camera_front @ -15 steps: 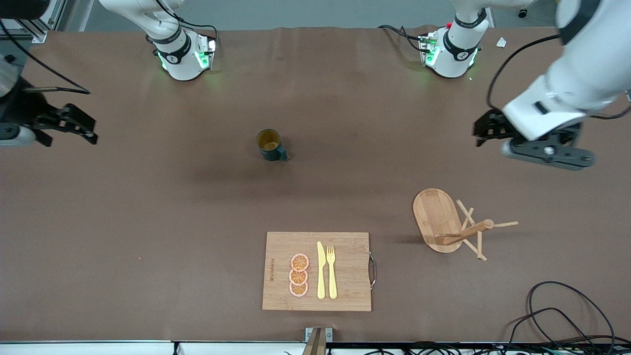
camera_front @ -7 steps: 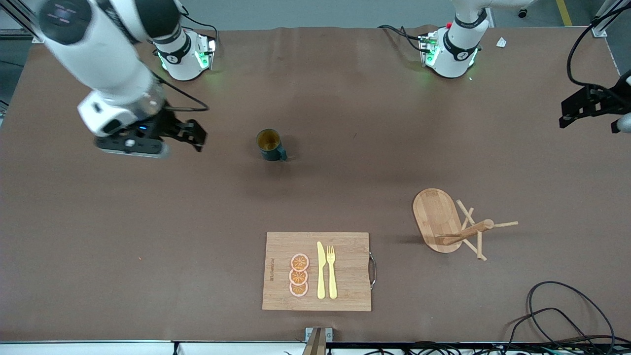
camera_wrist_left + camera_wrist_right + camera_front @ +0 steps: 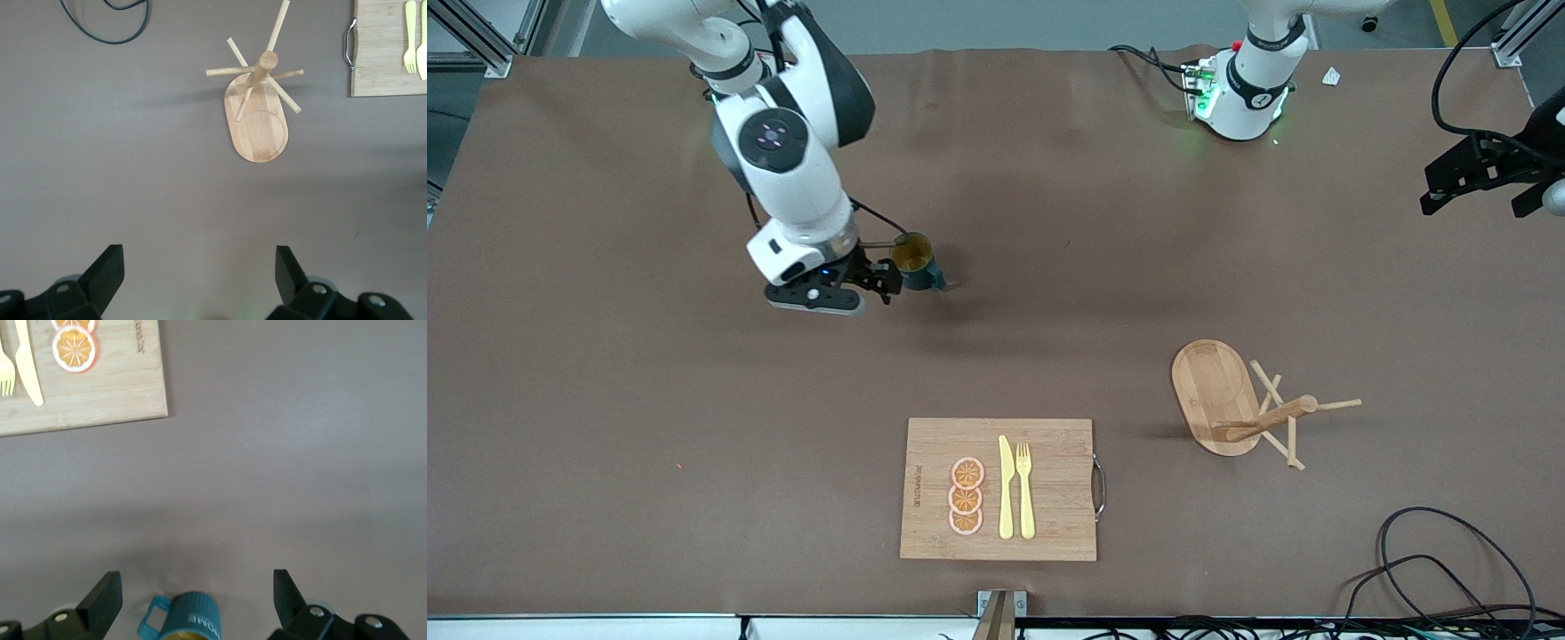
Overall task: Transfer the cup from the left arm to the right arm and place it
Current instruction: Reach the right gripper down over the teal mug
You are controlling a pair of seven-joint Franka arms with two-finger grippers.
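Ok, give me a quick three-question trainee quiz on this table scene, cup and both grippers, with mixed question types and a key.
1. True or false: the dark teal mug with the mustard-yellow inside stands upright on the table.
2. Which gripper is at the mug? A) left gripper B) right gripper
3. Fill in: the yellow knife and fork lie on the ___ board.

Key: 1 true; 2 B, open, nothing held; 3 wooden cutting board.

Wooden cutting board (image 3: 1049,444) near the front camera, holding three orange slices (image 3: 966,496), a yellow knife (image 3: 1006,487) and fork (image 3: 1025,489). Wooden peg stand (image 3: 1214,391) toward the left arm's end of the counter (image 3: 649,444).
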